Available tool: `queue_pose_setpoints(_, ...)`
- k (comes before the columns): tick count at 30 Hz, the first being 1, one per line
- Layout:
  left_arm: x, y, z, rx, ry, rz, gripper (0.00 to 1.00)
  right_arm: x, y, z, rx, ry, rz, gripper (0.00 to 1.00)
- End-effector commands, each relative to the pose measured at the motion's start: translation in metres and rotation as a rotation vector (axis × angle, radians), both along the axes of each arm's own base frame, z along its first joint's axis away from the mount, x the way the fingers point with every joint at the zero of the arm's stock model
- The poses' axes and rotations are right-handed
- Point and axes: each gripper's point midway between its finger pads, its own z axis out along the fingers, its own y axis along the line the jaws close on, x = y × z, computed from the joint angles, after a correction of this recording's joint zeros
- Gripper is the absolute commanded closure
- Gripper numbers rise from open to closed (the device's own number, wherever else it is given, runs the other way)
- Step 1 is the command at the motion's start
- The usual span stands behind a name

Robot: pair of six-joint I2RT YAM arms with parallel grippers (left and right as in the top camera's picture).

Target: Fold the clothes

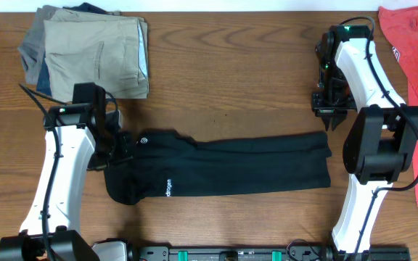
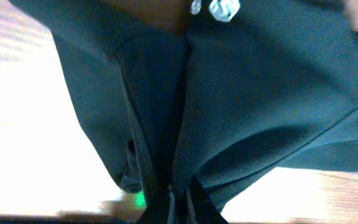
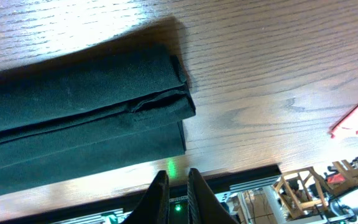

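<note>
Pinching the black garment (image 1: 252, 163) at its logo end, nearest the folded tan trousers (image 1: 96, 58), the left gripper (image 2: 180, 194) clamps cloth. The right gripper (image 3: 178, 186), nearly closed and empty, hovers off the end farthest from them. Lengthwise folds look done; next probably comes folding end over end.

The black garment (image 2: 253, 93) fills the view, its folds running down into a tight pinch between the fingers (image 2: 199, 204) at the bottom edge. A white logo (image 2: 222, 9) sits up top, and pale worktop (image 2: 17, 124) shows left and lower right.
</note>
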Motion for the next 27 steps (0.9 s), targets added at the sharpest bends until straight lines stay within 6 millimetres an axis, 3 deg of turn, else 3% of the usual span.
queue_pose_setpoints(1,-0.012,0.005,-0.007,0.021,0.04,0.043,0.94,-0.002,0.006,-0.003,0.007,0.008,0.002,0.92)
queue_pose_setpoints(6,-0.02,0.004,-0.011,0.02,0.072,0.073,0.94,-0.006,0.01,-0.014,0.007,0.022,0.013,0.83)
queue_pose_setpoints(9,-0.022,0.003,-0.011,0.016,0.083,0.079,0.94,-0.009,0.013,-0.021,0.015,0.029,0.016,0.69)
queue_pose_setpoints(12,-0.023,0.003,-0.011,0.015,0.088,0.079,0.85,-0.01,0.02,-0.028,0.037,0.027,0.012,0.51)
queue_pose_setpoints(16,-0.03,0.002,-0.01,0.014,0.116,0.079,0.54,-0.01,0.027,-0.036,0.065,0.019,0.005,0.33)
queue_pose_setpoints(21,-0.032,-0.002,-0.009,-0.008,0.126,0.081,0.47,-0.005,0.034,-0.039,0.084,-0.005,0.008,0.29)
queue_pose_setpoints(27,0.002,0.001,-0.011,-0.003,-0.017,0.079,0.46,0.002,0.048,-0.043,0.128,-0.038,0.011,0.29)
